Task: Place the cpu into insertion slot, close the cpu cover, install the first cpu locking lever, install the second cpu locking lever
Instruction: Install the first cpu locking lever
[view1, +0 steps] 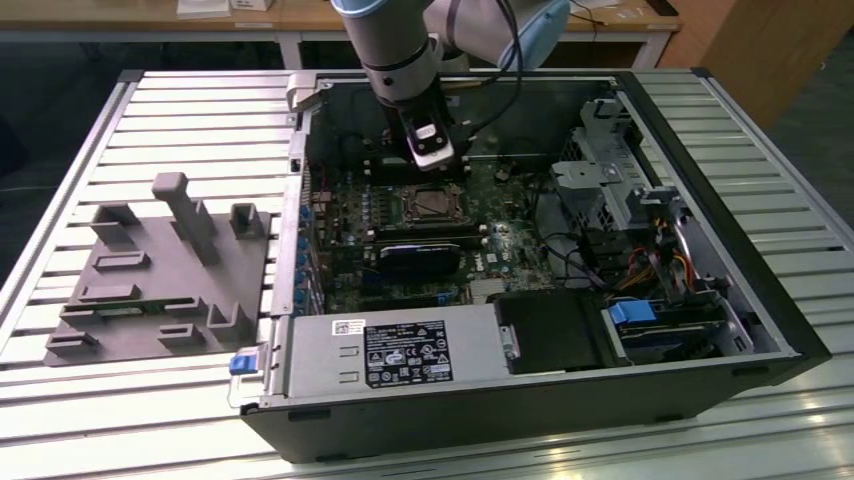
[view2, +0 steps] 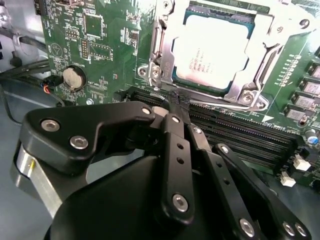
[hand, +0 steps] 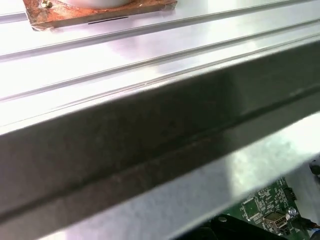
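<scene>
Open computer case (view1: 781, 330) is seen lying on a slatted metal table (view1: 80, 420), with the green motherboard (view1: 514, 255) exposed inside. The arm is recorded reaching down into the case from the far side of the exterior view; the gripper (view1: 441, 165) is held just above the board, just beyond the insertion slot (view1: 430, 206). In the second wrist view the black fingers (view2: 175, 145) are seen pressed together at their tips, and nothing is made out between them; the gripper (view2: 178, 98) is poised over the near edge of the long black memory slots (view2: 240, 132), just beside the socket frame but not seen to touch it. The cpu (view2: 212, 47) is found seated in the slot, its pale metal top showing through the window of the cpu cover (view2: 166, 52), which is laid flat over it. Whether the locking levers are latched cannot be told. A round coin cell (view2: 74, 77) is noted on the board, well apart from the socket. In the exterior view a silver power supply (view1: 387, 350) is set along the near side of the case, and a grey moulded fixture (view1: 160, 270) is placed on the table at the exterior view's left. In the first wrist view a grey metal wall (hand: 150, 150) and a corner of the board (hand: 265, 204) are seen
</scene>
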